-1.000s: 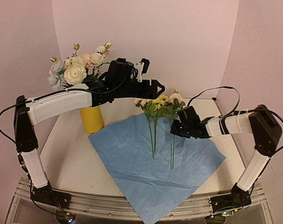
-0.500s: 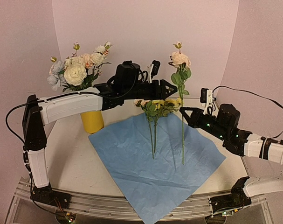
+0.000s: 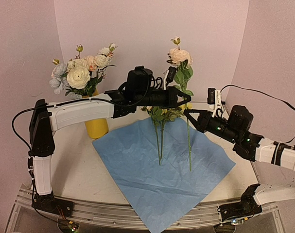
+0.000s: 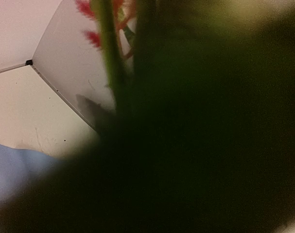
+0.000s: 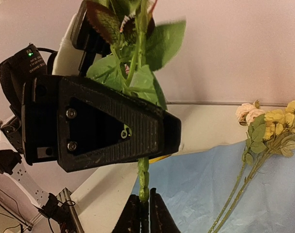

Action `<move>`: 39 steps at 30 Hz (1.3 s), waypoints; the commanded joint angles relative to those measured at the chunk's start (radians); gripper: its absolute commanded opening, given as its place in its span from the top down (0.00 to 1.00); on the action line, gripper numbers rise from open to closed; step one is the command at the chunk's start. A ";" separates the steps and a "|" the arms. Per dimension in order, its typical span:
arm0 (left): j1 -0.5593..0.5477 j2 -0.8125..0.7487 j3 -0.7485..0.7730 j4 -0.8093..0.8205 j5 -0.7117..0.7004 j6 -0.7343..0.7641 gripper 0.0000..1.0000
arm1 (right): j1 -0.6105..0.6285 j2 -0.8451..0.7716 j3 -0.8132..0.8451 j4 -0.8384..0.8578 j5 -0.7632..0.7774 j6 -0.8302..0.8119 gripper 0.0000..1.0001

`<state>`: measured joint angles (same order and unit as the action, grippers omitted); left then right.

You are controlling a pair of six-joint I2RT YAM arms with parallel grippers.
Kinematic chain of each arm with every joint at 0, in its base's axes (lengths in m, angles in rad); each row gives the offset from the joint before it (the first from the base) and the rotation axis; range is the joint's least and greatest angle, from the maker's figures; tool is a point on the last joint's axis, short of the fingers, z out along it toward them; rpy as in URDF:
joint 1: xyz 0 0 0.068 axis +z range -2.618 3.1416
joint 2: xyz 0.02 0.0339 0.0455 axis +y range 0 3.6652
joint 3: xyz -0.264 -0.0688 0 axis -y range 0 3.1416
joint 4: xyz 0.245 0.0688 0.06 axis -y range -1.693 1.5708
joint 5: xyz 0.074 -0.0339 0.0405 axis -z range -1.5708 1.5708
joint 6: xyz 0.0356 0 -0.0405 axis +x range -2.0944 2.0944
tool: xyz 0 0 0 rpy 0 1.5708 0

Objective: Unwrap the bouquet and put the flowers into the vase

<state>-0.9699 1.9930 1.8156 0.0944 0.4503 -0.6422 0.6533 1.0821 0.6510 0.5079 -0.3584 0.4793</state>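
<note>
The right claw [image 5: 142,206] is clenched on the thin green stem of 1 cream-pink artificial rose [image 3: 179,57], pinching it low between both fingertips. The rose stands upright, and its lower end hangs over the crinkled blue wrapping paper [image 3: 152,184]; whether it touches cannot be told. The paper lies spread open and flat on the white table [image 3: 74,165], with 1 corner over the near edge.

Just left of the held stem, the other white, yellow and pale pink flowers [image 3: 162,112] lie on the paper. At least 2 stems point toward the near edge, and the heads are bunched at the paper's far corner.

Just above the right claw, the left claw [image 3: 181,99] is closed on the same stem, below the leaves. Its wrist camera shows mostly blurred dark green.

At the far left, well apart from the rose, stands the tall bright yellow vase [image 3: 96,127], partly behind the left arm. It holds pale blue, peach and cream blooms [image 3: 79,73].
</note>
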 commanded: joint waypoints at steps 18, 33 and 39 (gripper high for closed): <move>-0.003 -0.485 -0.037 -0.301 -0.813 0.937 1.00 | 0.007 -0.019 -0.013 0.048 0.094 -0.019 0.12; 0.121 -0.491 -0.089 -0.041 -0.955 1.281 1.00 | 0.006 0.002 0.000 0.049 0.079 -0.020 0.12; 0.177 -0.453 -0.069 -0.041 -0.957 1.285 1.00 | 0.006 -0.007 -0.009 0.049 0.081 -0.021 0.12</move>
<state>-0.8036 1.5211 1.7107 -0.0067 -0.4881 0.6144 0.6533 1.0901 0.6254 0.5224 -0.2779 0.4713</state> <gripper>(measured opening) 0.053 0.876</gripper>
